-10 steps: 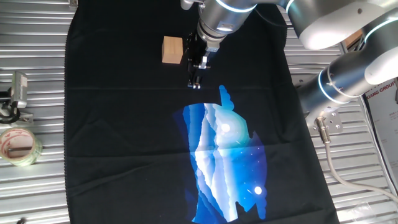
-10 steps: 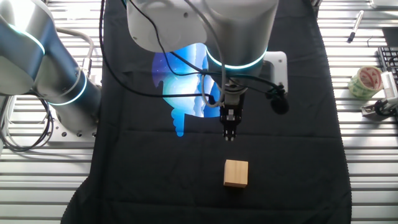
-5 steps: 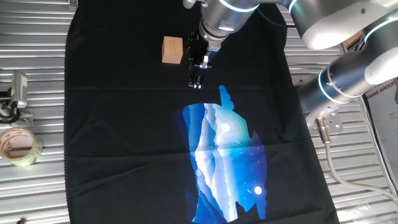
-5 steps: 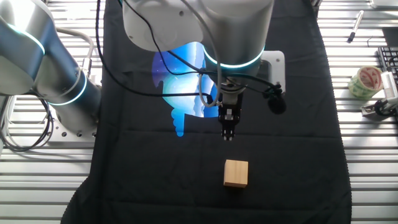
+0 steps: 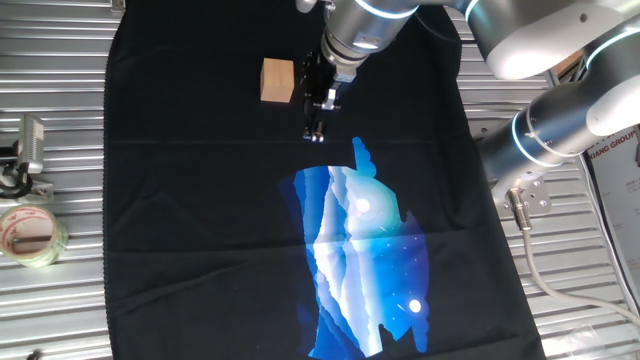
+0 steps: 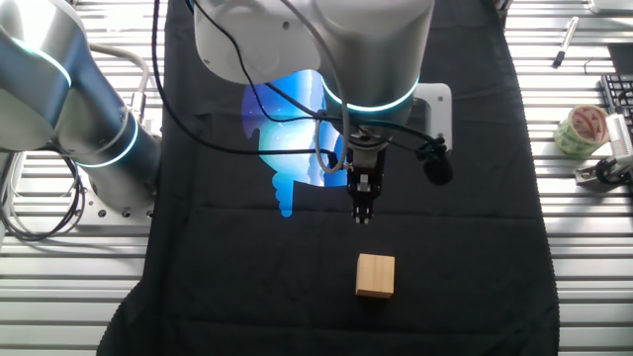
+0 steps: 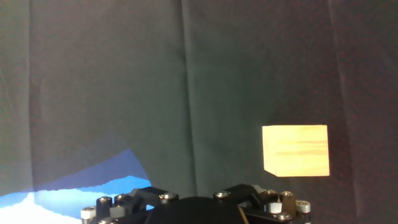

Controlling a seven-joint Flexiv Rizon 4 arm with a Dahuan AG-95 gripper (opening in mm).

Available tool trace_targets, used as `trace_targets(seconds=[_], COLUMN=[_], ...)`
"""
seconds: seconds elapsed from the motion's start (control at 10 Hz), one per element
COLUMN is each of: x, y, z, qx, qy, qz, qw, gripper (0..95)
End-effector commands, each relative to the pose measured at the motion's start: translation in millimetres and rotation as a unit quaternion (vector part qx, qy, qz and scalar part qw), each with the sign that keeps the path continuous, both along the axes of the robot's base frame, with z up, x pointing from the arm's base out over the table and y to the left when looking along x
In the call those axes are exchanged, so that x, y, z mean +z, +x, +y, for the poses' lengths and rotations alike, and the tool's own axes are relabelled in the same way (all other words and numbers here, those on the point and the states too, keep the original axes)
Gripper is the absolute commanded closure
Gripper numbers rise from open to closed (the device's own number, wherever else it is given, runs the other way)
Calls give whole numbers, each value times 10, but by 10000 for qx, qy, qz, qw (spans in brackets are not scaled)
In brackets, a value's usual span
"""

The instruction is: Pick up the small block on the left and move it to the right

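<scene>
The surface (image 5: 60, 120) of ribbed metal carries a black cloth (image 5: 200, 220) printed with a blue picture (image 5: 365, 260), and the pincer (image 5: 314, 133) hangs over the plain dark part of that cloth, just past the tip of the print. Its two fingers stand wide apart with nothing between them, so it reads as open and empty. The small block (image 5: 277, 80) lies on the cloth near the pincer but clear of it, off to one side; in the hand view it sits right of centre. Judged from here, the risk is a descent without shifting sideways first: open fingertips would strike the block's top or edge and push it away. A tape roll (image 5: 30, 235) lies well apart.
</scene>
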State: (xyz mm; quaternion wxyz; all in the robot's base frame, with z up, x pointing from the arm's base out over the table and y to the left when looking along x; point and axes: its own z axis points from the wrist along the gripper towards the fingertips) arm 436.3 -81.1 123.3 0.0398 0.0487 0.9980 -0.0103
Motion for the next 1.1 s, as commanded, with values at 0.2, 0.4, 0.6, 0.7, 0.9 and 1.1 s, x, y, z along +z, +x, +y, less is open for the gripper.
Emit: trace_targets(seconds=[0.2, 0.4, 0.6, 0.7, 0.9, 1.1], x=[-7, -4, 3, 7, 17, -2], y=[-2, -10, -23, -27, -43, -77], z=[-12, -27, -49, -63, -108, -201], qx=[20, 75, 130, 144, 175, 240], qy=[66, 74, 78, 77, 57, 98], qz=[19, 48, 56, 78, 85, 30], qw=[10000, 9999, 9999, 9998, 9998, 9997], gripper=[0, 0, 0, 0, 0, 0])
